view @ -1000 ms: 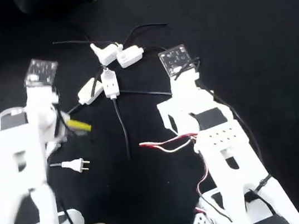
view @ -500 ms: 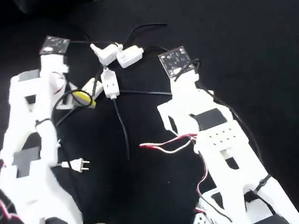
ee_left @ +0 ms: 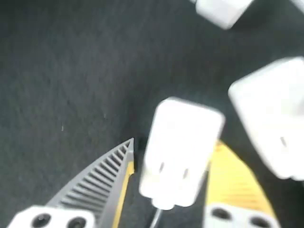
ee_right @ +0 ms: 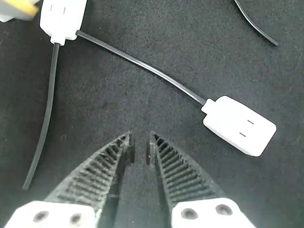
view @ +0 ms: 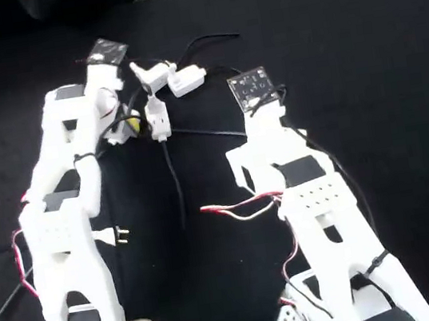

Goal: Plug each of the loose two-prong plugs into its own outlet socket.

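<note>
- Currently, your left gripper (ee_left: pixel 173 142) is spread around a white outlet socket (ee_left: pixel 183 147). The yellow finger (ee_left: pixel 232 180) lies against the socket and the gray finger (ee_left: pixel 111 173) sits just beside it.
- Your right gripper (ee_right: pixel 140 145) hangs over the black bench (ee_right: pixel 142 85), fingers almost pressed together and pinching nothing.
- A second socket (ee_right: pixel 240 124) lies near the right gripper with its cord attached.
- One loose two-prong plug (view: pixel 115 237) lies on the bench beside the left arm (view: pixel 64 231), well apart from both.
</note>
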